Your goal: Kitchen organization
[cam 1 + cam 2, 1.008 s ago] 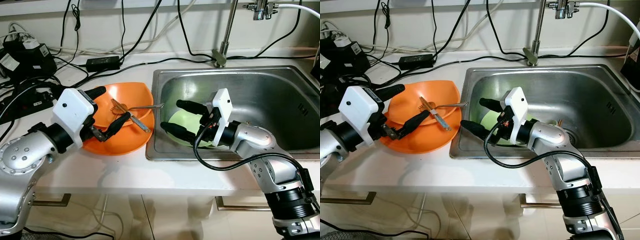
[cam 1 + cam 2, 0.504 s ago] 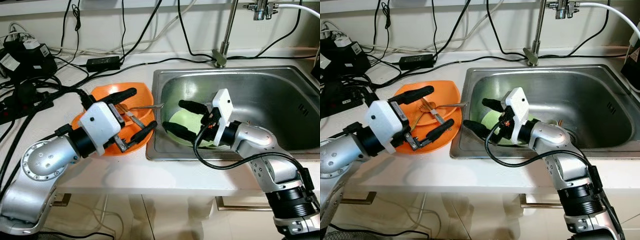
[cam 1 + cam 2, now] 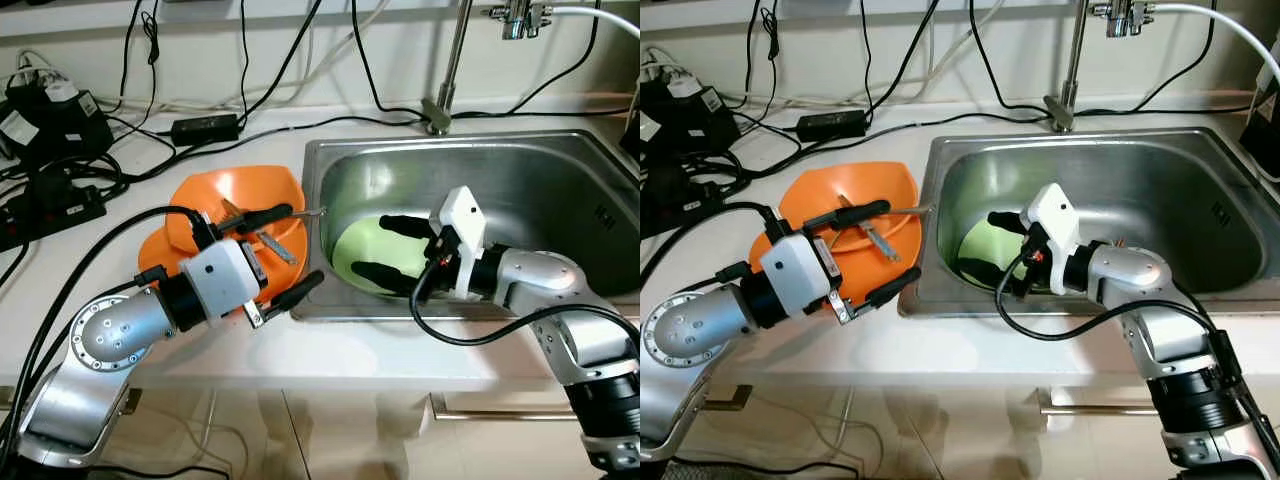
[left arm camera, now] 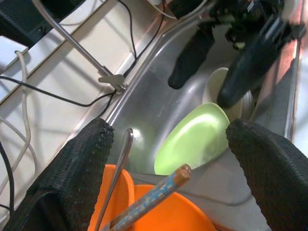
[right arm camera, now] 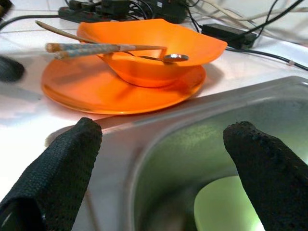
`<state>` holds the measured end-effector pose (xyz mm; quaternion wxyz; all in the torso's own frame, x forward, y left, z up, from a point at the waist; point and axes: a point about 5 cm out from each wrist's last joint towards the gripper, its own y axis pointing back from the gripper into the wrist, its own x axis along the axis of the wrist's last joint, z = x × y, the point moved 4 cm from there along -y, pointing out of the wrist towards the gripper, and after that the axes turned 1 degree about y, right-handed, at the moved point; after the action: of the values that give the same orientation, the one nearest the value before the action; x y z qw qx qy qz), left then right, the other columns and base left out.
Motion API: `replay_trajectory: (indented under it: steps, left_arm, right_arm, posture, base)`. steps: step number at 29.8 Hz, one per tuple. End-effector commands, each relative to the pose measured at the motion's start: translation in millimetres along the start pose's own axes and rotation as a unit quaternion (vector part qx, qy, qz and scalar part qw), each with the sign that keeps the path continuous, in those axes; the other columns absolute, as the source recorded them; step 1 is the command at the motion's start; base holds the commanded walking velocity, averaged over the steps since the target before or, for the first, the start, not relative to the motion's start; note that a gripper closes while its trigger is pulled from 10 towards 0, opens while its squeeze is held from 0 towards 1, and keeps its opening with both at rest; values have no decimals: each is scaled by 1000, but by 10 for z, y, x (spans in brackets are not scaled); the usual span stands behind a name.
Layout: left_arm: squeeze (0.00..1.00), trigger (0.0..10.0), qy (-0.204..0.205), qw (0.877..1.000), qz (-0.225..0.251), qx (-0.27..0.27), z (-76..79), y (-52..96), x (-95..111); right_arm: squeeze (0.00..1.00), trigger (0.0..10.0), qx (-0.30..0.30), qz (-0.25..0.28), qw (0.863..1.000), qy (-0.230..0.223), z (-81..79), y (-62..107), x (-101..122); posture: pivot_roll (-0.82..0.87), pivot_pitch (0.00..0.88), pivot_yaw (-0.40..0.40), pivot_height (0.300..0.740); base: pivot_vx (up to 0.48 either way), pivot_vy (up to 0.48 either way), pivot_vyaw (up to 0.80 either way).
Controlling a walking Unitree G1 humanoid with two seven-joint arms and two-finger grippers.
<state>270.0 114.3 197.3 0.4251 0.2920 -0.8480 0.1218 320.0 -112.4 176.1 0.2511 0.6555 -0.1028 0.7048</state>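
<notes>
A stainless sink (image 3: 1160, 170) is set into a white counter (image 3: 970, 345). Inside it, near the sink's left wall, a light green plate (image 3: 985, 245) leans tilted. The right gripper (image 3: 995, 245) hovers above the sink with its fingers spread over that plate. On the counter just left of the sink's left edge, an orange bowl (image 3: 855, 200) sits on an orange plate (image 3: 790, 235), with a metal spoon (image 3: 902, 210) and a chopstick (image 3: 877, 238) in it. The left gripper (image 3: 875, 250) hovers spread over the bowl's front. Black cables (image 3: 790, 95) run along the counter's back edge.
</notes>
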Motion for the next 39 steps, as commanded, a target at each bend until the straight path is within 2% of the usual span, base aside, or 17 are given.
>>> replay_trajectory:
  steps: [1, 6, 14, 15, 16, 17, 18, 19, 20, 21, 22, 23, 29, 39]
  left_arm:
    - [0, 10000, -6, 1000, -14, -10, 37, 18, -79]
    - [0, 10000, -19, 999, -29, 5, -11, 24, -223]
    - [0, 10000, -35, 999, -37, 20, -80, -27, -379]
    - [0, 9529, -35, 998, -37, 23, -87, -43, -403]
    - [0, 8353, -37, 998, -37, 22, -84, -58, -421]
    - [0, 8353, -37, 998, -37, 22, -84, -58, -421]
    - [0, 5216, -36, 998, -34, 23, -86, -72, -427]
    - [0, 3176, -37, 999, -32, 24, -83, -91, -442]
    - [0, 3176, -37, 999, -32, 24, -83, -91, -442]
    - [0, 1490, -37, 999, -31, 24, -81, -97, -450]
    - [0, 1490, -37, 999, -31, 23, -78, -100, -455]
    - [0, 0, -38, 999, -30, 23, -75, -108, -465]
    - [0, 0, -39, 999, -19, 23, -64, -152, -475]
    - [0, 0, -37, 999, -9, 25, -51, -177, -479]
  right_arm:
    - [0, 10000, 18, 8, 1000, 2, -59, 3, 60]
    - [0, 10000, 73, 15, 997, -2, -215, 117, 137]
    - [0, 10000, 95, 5, 995, -1, -253, 219, 145]
    - [0, 10000, 95, 5, 995, -1, -253, 222, 149]
    - [0, 10000, 96, 5, 995, -1, -258, 222, 155]
    - [0, 10000, 96, 5, 995, -1, -258, 222, 155]
    - [0, 10000, 98, 7, 995, -1, -273, 216, 165]
    - [0, 10000, 102, 9, 995, -2, -299, 206, 176]
    - [0, 10000, 102, 9, 995, -2, -299, 206, 176]
    - [0, 10000, 104, 10, 995, -2, -311, 202, 178]
    - [0, 10000, 105, 10, 994, -2, -317, 200, 179]
    - [0, 10000, 107, 11, 994, -2, -329, 197, 179]
    - [0, 10000, 116, 12, 993, -6, -376, 197, 181]
    - [0, 10000, 108, 13, 994, -5, -365, 195, 183]
  posture:
    - [-86, 8, 111, 740]
    - [-92, 11, 113, 740]
    - [-105, 12, 113, 740]
    - [-108, 12, 114, 740]
    - [-110, 12, 115, 740]
    - [-110, 12, 115, 740]
    - [-111, 12, 115, 740]
    - [-112, 12, 115, 740]
    - [-112, 12, 115, 740]
    - [-113, 12, 116, 740]
    - [-113, 13, 117, 740]
    - [-113, 13, 117, 740]
    - [-116, 13, 120, 740]
    - [-122, 10, 121, 740]
  base:
    - [0, 0, 0]
    - [0, 0, 0]
    - [0, 0, 0]
    - [0, 0, 0]
    - [0, 0, 0]
    - [0, 0, 0]
    - [0, 0, 0]
    - [0, 0, 0]
    - [0, 0, 0]
    - [0, 0, 0]
    - [0, 0, 0]
    - [0, 0, 0]
    - [0, 0, 0]
    - [0, 0, 0]
